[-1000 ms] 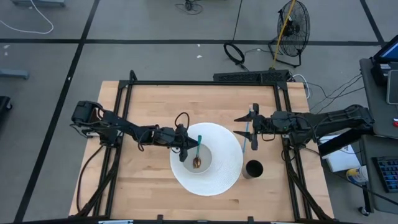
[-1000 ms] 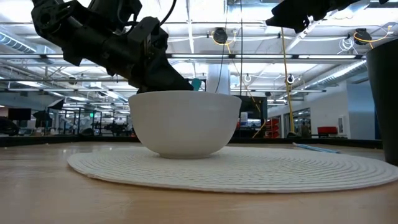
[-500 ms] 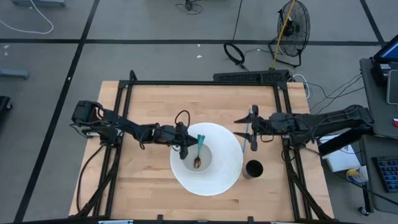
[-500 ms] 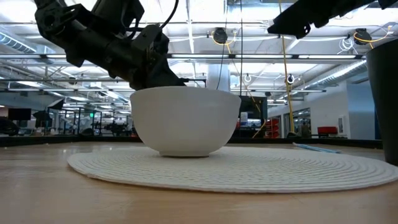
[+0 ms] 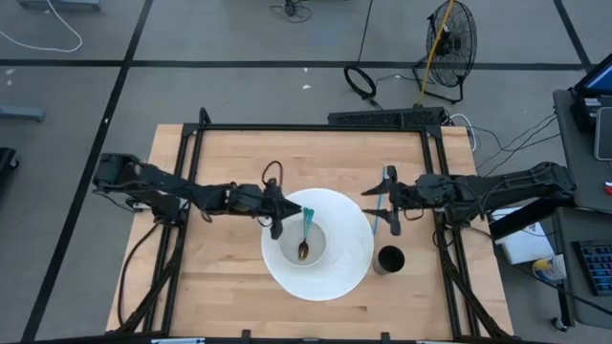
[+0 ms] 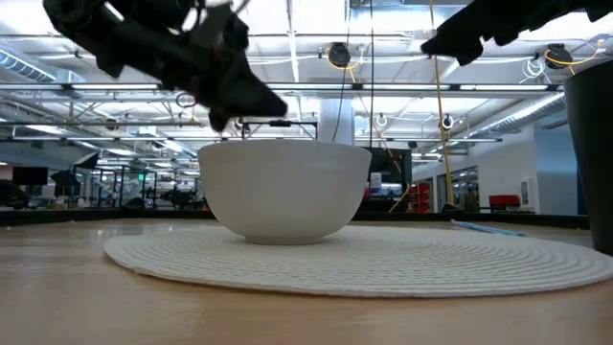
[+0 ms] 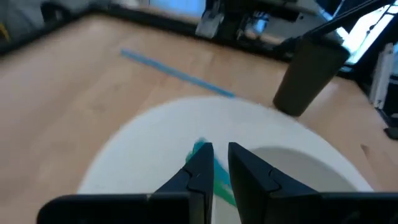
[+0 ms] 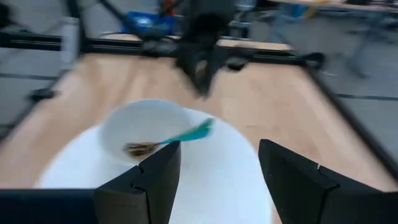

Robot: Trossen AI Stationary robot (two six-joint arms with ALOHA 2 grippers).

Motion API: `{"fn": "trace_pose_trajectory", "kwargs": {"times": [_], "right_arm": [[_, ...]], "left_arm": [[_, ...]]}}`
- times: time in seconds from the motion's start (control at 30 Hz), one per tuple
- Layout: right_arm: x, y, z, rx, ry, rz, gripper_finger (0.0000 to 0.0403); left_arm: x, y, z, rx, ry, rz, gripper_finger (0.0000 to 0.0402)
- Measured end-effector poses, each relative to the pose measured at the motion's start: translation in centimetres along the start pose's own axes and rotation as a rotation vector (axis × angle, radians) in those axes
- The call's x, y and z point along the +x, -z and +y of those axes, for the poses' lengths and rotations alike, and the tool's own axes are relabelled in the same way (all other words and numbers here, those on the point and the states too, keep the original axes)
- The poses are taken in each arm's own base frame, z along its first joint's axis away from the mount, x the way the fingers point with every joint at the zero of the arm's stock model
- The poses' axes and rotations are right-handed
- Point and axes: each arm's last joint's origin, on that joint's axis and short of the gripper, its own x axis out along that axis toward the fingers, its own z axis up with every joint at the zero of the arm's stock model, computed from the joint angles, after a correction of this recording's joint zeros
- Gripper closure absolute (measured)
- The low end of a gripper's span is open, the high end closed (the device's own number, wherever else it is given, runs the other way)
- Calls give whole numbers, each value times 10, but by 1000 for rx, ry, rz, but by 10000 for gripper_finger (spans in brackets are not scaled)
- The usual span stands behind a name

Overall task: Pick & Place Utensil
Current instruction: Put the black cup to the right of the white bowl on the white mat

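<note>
Spoon (image 5: 305,231) in the white bowl (image 5: 287,250), brown scoop down at the bowl's bottom, teal handle leaning up over the rim on the side away from the table's front edge; nothing gripping it. Bowl on a round white woven mat (image 5: 349,258), roughly at the mat's middle. Left gripper (image 5: 276,222) just beside the bowl's left rim, raised above it in the low view (image 6: 251,103), fingers (image 7: 200,167) nearly pressed together with only a thin slit between, pinching nothing; teal handle (image 7: 204,152) visible just past those fingertips, apart from them. Right gripper (image 5: 385,204) over the mat's right edge, well apart from the bowl, up off the table, fingers (image 8: 163,171) spread wide and empty; from its wrist view the spoon (image 8: 169,141) lying in the bowl (image 8: 134,122) straight ahead. Dark cup (image 5: 389,259) upright to the right of the bowl, at the mat's right edge, nearer the table's front than the right gripper. Thin blue straw (image 5: 378,212) flat on the table just beyond the mat's right edge, beneath the right gripper, between bowl and table's right rail. Wooden table (image 5: 225,287) under all of it
</note>
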Motion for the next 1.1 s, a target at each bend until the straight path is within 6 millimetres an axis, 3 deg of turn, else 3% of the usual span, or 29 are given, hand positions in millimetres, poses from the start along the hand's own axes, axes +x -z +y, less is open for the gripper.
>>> {"fn": "trace_pose_trajectory", "kwargs": {"times": [0.23,0.47,0.67,0.87,1.1], "right_arm": [[-13,4,13,42,-310,47,193],[-27,3,24,198,-222,309,193],[-26,-4,40,263,-209,435,193],[-15,10,58,321,-180,606,193],[-15,25,67,361,-77,755,193]], "left_arm": [[-49,-23,-2,135,-129,15,350],[-89,-22,-3,153,-331,72,350],[-101,-20,-8,154,-403,66,350],[-103,-17,-13,158,-434,64,350],[-104,-19,-14,156,-460,29,350]]}}
